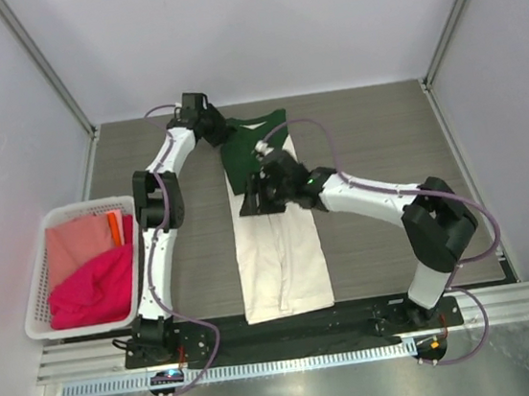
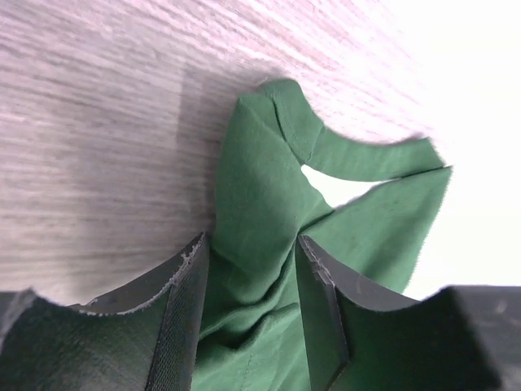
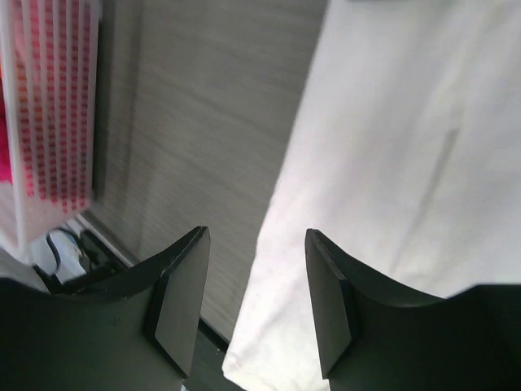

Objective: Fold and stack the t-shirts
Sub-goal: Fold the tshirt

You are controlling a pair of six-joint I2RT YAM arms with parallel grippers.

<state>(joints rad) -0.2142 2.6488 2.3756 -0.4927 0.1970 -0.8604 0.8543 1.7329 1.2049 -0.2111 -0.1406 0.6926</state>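
Tabletop point(image 1: 382, 135): grey wood grain, carrying all the cloth and the basket.
Cream t-shirt point(image 1: 282, 263): lies as a long folded strip down the middle, running from near the far end to the near edge.
Basket point(image 1: 35, 294): white lattice, at the near left, well apart from the strip.
Dark green t-shirt point(image 1: 245, 157): spread at the far end of the cream strip and touching it; which one overlaps I cannot tell.
Magenta t-shirt point(image 1: 92, 287): crumpled in the near part of the basket.
Salmon t-shirt point(image 1: 77, 240): in the basket too, on the far side of the magenta one.
Left claw point(image 2: 251, 244): at the green shirt's far left corner by the neckline, jaws apart, with bunched green cloth rising between them; it looks straddled rather than pinched.
Right claw point(image 3: 256, 236): jaws apart and holding nothing, over the cream strip's left edge.
Step in hand, as I judge it: letting go of the green corner after placing it.
Doing it well: open wide enough to free every layer of the bunch. Lift only a little and draw the claw away slowly, so the hem does not drag the cream strip askew. Keep the right claw clear of the cloth.
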